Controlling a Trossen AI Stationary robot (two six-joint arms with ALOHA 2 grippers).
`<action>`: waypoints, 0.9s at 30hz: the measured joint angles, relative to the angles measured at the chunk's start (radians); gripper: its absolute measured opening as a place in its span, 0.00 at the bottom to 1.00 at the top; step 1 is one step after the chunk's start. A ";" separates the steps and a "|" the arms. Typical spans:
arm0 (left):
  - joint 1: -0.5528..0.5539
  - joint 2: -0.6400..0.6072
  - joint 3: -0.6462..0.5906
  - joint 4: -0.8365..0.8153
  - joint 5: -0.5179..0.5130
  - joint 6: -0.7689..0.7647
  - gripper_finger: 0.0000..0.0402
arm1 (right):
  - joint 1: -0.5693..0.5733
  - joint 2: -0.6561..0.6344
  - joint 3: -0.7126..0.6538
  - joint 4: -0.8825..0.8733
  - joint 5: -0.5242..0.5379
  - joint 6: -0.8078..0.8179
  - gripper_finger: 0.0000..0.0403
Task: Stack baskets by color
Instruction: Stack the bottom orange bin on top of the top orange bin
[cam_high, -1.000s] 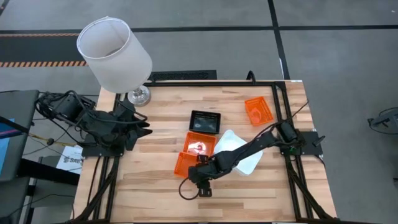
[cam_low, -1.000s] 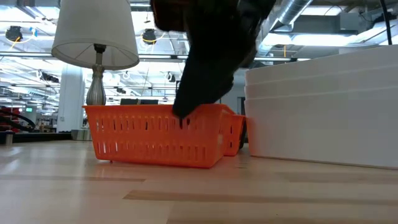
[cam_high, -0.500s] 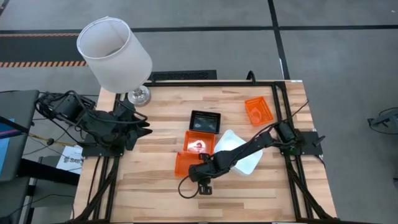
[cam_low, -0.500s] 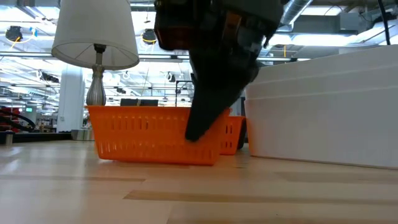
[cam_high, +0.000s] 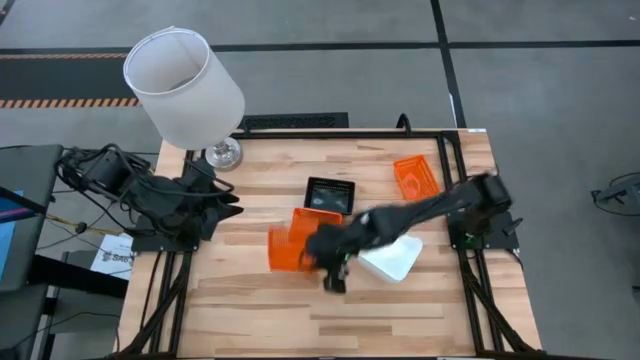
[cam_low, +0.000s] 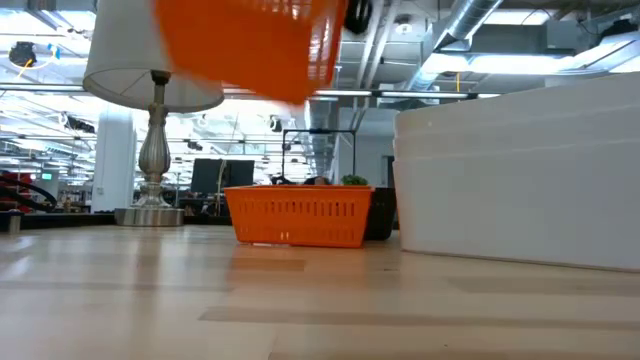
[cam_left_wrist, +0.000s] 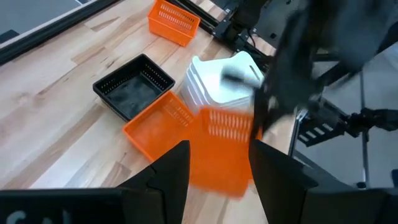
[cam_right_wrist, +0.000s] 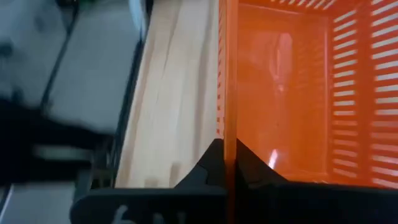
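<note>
My right gripper (cam_high: 314, 250) is shut on an orange mesh basket (cam_high: 285, 248), which hangs tilted above the table's middle; the low view shows this basket (cam_low: 250, 40) high up. A second orange basket (cam_high: 318, 222) rests on its bottom on the table, next to a black basket (cam_high: 330, 195). A third orange basket (cam_high: 415, 177) sits at the far right. A stack of white baskets (cam_high: 392, 258) stands right of centre. My left gripper (cam_left_wrist: 219, 163) waits open at the table's left side. My right gripper pinches one wall of the orange basket at its rim (cam_right_wrist: 226, 134), one finger inside the basket and one outside. The fingers come from the table's right, slanting down. The basket is lifted clear of the table and tilted.
A table lamp with a big white shade (cam_high: 183, 85) stands at the far left corner. The black frame rails (cam_high: 450, 150) run along the table's right and far edges. Bare wood (cam_high: 250, 300) lies along the near edge.
My right gripper has shut on the wall of the near orange basket, then risen and gone a little toward the table's left and far edge. The basket, flat on the table a second ago, is now lifted clear and tilted.
</note>
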 joint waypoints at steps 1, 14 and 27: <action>0.000 -0.003 0.000 0.000 0.000 -0.006 0.38 | -0.009 -0.044 0.000 -0.004 0.018 0.002 0.01; 0.000 -0.028 0.000 0.023 -0.079 0.042 0.38 | -0.082 -0.368 -0.001 -0.833 0.746 0.598 0.01; 0.000 -0.028 0.000 0.021 -0.121 0.076 0.38 | -0.397 -0.366 -0.398 -0.871 0.661 0.553 0.01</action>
